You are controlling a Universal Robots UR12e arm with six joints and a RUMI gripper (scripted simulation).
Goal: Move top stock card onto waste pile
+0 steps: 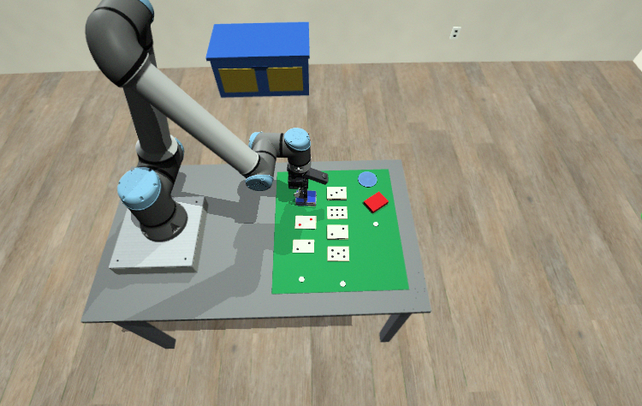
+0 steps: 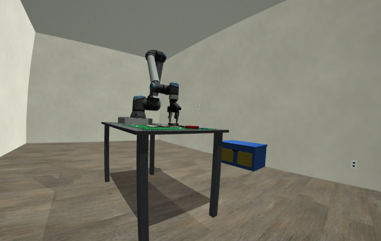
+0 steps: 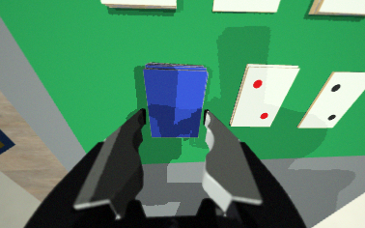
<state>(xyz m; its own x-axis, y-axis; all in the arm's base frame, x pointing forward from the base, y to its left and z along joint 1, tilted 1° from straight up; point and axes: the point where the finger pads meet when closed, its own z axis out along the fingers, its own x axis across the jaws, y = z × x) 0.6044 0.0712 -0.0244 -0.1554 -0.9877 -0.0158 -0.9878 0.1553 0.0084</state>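
The face-down stock [image 3: 176, 101] is a small stack of blue-backed cards on the green mat [image 1: 338, 241], at the far end of the row nearest the robot base; it also shows in the top view [image 1: 306, 198]. My gripper [image 3: 175, 110] is low over it, one fingertip at each long side of the top card, close to the edges or just touching them. The gripper [image 1: 303, 194] is open, with the card lying on the stack. The waste pile [image 3: 265, 96] [image 1: 306, 222], a white card with two red pips, lies beside the stock.
A white card with two black pips [image 1: 303, 246] lies past the waste pile. A second row holds several white pip cards [image 1: 337, 222]. A red block [image 1: 375, 201], a blue disc [image 1: 366, 178] and small white chips [image 1: 375, 223] also sit on the mat.
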